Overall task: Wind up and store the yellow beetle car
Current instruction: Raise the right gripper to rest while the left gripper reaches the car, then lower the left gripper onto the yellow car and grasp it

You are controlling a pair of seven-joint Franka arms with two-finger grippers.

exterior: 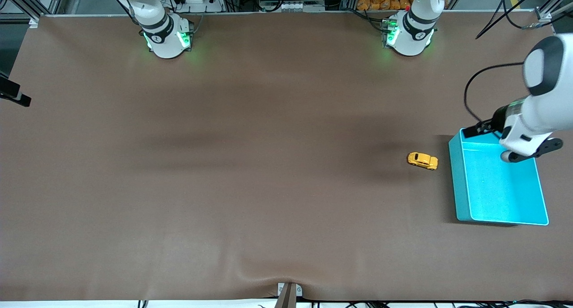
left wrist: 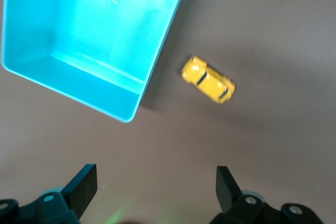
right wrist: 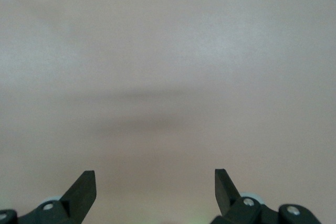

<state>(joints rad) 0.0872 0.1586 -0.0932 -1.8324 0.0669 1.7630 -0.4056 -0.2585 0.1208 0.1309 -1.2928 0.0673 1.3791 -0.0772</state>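
Brown surface [exterior: 250,173] spread wide under everything. Turquoise bin [exterior: 465,196] at the left arm's end, left gripper [left wrist: 156,188] hanging over its rim, fingers [left wrist: 84,184] spread wide, holding nothing. Yellow beetle car [exterior: 422,160] just beside the bin, apart from those fingers. Right gripper [right wrist: 155,188] waiting over bare surface, fingers wide, empty.
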